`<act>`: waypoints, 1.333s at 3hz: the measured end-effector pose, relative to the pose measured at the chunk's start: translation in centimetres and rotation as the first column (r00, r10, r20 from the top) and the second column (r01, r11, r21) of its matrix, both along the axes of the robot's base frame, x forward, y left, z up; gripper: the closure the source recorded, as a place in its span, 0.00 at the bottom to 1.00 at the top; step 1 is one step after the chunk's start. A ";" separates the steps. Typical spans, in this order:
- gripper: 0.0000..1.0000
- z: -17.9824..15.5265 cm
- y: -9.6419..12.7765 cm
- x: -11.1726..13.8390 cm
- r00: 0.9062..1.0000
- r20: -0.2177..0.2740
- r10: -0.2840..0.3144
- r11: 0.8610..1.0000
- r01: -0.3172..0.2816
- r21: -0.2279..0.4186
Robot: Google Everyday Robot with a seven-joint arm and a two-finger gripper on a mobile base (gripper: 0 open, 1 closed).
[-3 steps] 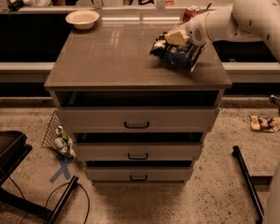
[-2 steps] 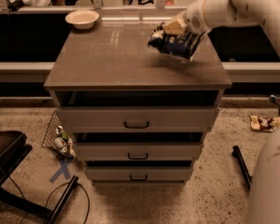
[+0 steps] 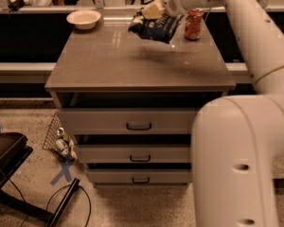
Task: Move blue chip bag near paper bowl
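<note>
Gripping the blue chip bag (image 3: 155, 28) by its upper edge, the gripper (image 3: 154, 10) hung over the rear of the bench (image 3: 109, 65). It was closed on the bag and held it clear of the top, with a soft shadow on the surface beneath. The bag hovered just beside a red soda can (image 3: 194, 24), which stood upright near the back right corner as seen. It was well apart from the paper bowl (image 3: 84, 19), which rested at the back left corner. The bench top was a dull grey-brown slab over three drawers (image 3: 139, 126), each with a dark handle. Behind it ran a pale rail (image 3: 47, 9). Below lay a speckled floor (image 3: 33, 197) marked with a blue tape cross (image 3: 62, 172). A wire basket (image 3: 56, 137) leaned at the bench's lower left, and a dark cable (image 3: 80, 207) trailed nearby. The white arm (image 3: 236, 141) filled the right foreground, covered the right ends of the drawers and ran out of view at the bottom and right. The gripper's separate fingers were hard to pick out against a pale tan patch at the bag's top. The bag's lettering could not be read, and whatever stood beyond the rail was cut off by the top edge.
</note>
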State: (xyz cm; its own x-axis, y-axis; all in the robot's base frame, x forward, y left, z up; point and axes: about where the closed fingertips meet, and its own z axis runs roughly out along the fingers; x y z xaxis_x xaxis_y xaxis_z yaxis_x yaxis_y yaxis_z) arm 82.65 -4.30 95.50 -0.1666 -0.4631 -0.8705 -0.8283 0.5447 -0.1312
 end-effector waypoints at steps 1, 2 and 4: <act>1.00 1.9 3.1 3.5 0.998 0.065 -0.006 0.994 -0.001 0.109; 1.00 5.1 2.8 3.8 0.991 0.132 -0.019 0.990 0.001 0.140; 1.00 4.6 4.0 5.0 0.990 0.133 -0.037 0.986 0.015 0.168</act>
State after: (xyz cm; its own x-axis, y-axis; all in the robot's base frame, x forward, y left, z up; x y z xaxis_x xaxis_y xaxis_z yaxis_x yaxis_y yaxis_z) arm 87.68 -0.31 100.15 -0.0517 -0.3069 -0.9503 -0.7943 0.5894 -0.1471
